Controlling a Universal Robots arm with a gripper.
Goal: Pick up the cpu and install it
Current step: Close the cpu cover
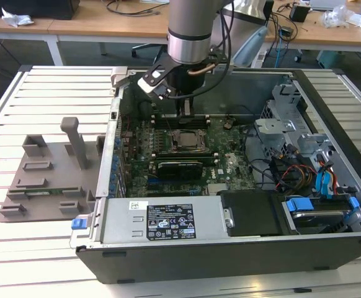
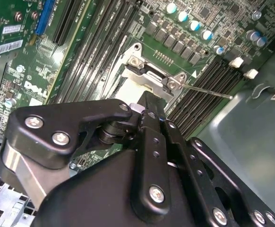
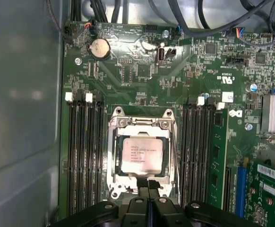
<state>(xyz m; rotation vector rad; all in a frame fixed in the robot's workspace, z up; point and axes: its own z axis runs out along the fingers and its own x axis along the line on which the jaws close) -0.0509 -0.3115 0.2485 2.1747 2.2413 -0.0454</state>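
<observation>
First wrist view: one cpu (image 3: 142, 154) lies flat and square inside the one socket frame (image 3: 113, 142) on the green motherboard (image 3: 142, 75). A bank of memory slots (image 3: 85, 151) runs along each of two sides, and one round coin cell (image 3: 98, 48) sits farther off. One pincer (image 3: 148, 183) hangs just beside the cpu's edge, its two fingers (image 3: 143, 184) pressed together, grasping nothing. Exterior view: the open computer case (image 1: 329, 112) rests on the slatted table (image 1: 44, 93).

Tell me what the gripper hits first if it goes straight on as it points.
Probably the cpu lying in the socket frame, near its edge; the gripper hangs right over it, though depth is unclear.
</observation>
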